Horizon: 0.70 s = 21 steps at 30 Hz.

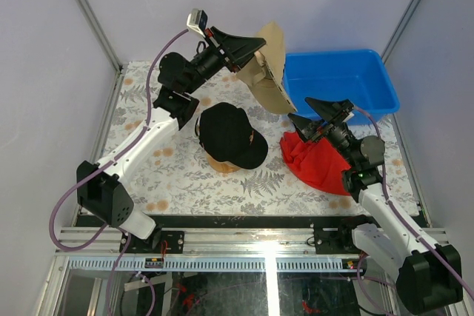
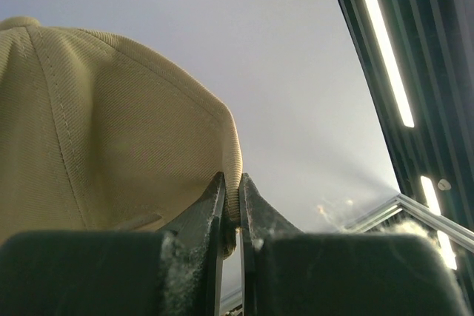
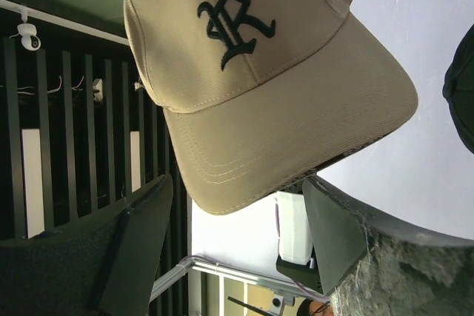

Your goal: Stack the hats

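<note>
A: Top view: fixed, high behind both bases, looking down on the whole worktop (image 1: 185, 175).
B: Left wrist: behind the left jaws, aimed upward, very close on the tan cap (image 2: 111, 146) between them.
A: Right wrist: aimed upward too; same cap just beyond the right jaws. All three share it.

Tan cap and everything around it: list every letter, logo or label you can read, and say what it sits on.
"R", in ornate dark stitching, on the front of the tan cap.
Small dark mark on that cap's side: too small to read.
Gold mark on the black cap: too small to read.
Nothing else is readable.
</note>
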### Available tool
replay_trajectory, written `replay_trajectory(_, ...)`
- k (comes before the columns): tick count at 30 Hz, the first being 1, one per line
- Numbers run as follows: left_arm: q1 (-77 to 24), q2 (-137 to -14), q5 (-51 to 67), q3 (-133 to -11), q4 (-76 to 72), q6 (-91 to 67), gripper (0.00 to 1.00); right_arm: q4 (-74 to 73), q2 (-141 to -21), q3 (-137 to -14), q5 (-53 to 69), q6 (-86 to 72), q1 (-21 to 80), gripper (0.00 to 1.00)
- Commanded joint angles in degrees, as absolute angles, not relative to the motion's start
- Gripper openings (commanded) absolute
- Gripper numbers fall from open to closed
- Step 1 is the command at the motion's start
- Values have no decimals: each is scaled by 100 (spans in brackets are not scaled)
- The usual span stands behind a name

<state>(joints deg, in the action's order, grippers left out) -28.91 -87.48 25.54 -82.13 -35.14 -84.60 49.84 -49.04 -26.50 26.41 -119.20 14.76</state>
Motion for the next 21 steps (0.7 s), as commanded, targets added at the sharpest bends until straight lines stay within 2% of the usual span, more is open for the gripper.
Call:
replay_trajectory(1,-2936,-8803,2433,-8543,-3977,-8398,0,5705,-4971,-2685,2566,-12865,1536,78)
replay_trajectory(16,-3076,-8930,2351,-8741,-4132,-8595,0,6346,-5615,-2600,2443,-12928,1578,76)
replay_trajectory(21,-3099,-8897,2334,-8706,-4201,-8651,0,6624,-5924,-2678,2420,-12987,1591,72)
